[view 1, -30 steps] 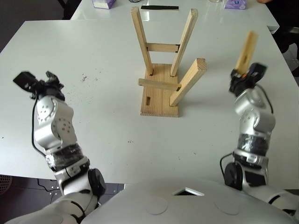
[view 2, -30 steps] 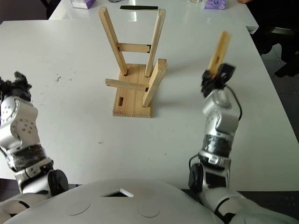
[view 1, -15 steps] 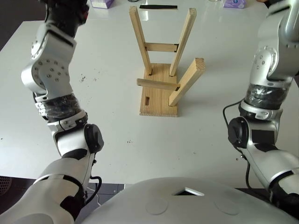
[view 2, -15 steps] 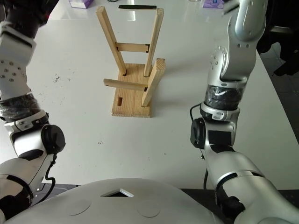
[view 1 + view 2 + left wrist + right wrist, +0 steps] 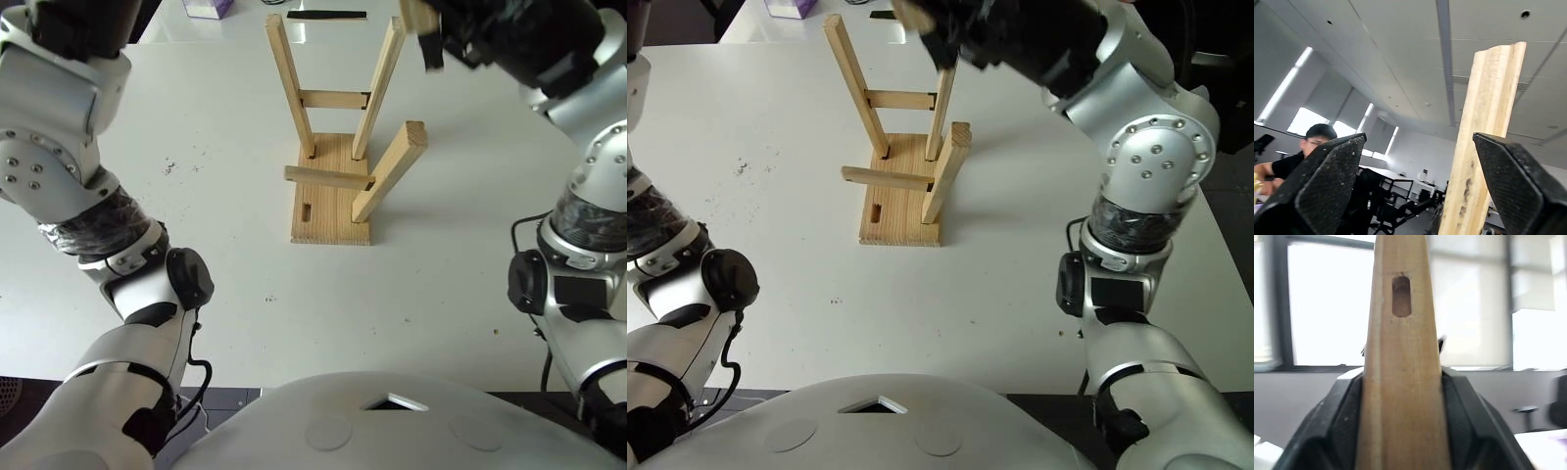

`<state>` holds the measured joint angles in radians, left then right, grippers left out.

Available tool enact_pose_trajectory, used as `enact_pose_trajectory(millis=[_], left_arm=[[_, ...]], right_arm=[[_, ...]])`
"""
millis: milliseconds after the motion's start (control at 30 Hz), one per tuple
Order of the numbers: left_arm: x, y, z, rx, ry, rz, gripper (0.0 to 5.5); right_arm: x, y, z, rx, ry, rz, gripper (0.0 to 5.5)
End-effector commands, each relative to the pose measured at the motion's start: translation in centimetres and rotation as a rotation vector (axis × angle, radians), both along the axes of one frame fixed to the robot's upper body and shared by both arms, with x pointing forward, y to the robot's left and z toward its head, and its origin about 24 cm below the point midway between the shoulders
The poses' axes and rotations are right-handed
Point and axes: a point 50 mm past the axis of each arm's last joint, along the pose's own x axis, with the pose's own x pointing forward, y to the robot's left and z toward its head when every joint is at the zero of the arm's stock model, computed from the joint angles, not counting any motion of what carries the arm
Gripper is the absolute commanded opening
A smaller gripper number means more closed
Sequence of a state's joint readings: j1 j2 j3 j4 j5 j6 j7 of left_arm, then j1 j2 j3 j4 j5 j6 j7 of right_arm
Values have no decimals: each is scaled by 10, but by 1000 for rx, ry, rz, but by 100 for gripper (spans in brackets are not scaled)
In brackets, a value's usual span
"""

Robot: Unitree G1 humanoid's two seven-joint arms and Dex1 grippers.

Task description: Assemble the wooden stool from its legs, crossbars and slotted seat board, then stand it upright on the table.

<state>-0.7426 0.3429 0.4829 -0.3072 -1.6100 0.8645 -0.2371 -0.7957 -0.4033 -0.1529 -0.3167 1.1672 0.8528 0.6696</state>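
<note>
No legible text, number, label or sign anywhere. Purple box [image 5: 208, 8], top edge left of centre: some print on it, too small to read. Black strip [image 5: 326, 15], top centre on table: no lettering to make out. Wooden leg [image 5: 1401, 382], close up in right wrist view: plain grain, one slot, no stamp or marking

From where I look down, the white worktop [image 5: 225, 264] spreads across most of the frame. A purple box [image 5: 208, 8] sits at the top, left of centre, with a flat black strip [image 5: 326, 15] at top centre. Dark specks [image 5: 174, 166] are scattered at middle left.
</note>
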Motion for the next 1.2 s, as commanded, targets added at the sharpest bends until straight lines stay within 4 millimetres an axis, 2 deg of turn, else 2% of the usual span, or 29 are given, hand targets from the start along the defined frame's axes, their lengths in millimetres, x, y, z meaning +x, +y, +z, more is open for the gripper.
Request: enact_pose_trajectory(millis=[33, 167, 267, 367, 700, 1100, 1200], left_arm=[[-19, -10, -10, 61, -13, -66, 406], [-34, -10, -21, 115, -17, -78, 406], [-37, -10, -23, 146, -24, -76, 406], [-34, -12, -22, 185, -27, -86, 406], [-27, -21, -27, 312, -55, -113, 406], [-26, -15, -26, 317, -95, -95, 406], [-27, -16, -28, 327, -92, -111, 365]], right_arm=[[3, 2, 6, -66, 9, 68, 205], [8, 1, 14, -95, 6, 109, 205], [13, -3, 4, -182, 7, 106, 205], [15, -8, -7, -245, 16, 127, 205], [17, -11, -21, -372, 13, 186, 205], [24, -22, -33, -386, 42, 157, 205], [23, -20, -35, -389, 35, 167, 205]])
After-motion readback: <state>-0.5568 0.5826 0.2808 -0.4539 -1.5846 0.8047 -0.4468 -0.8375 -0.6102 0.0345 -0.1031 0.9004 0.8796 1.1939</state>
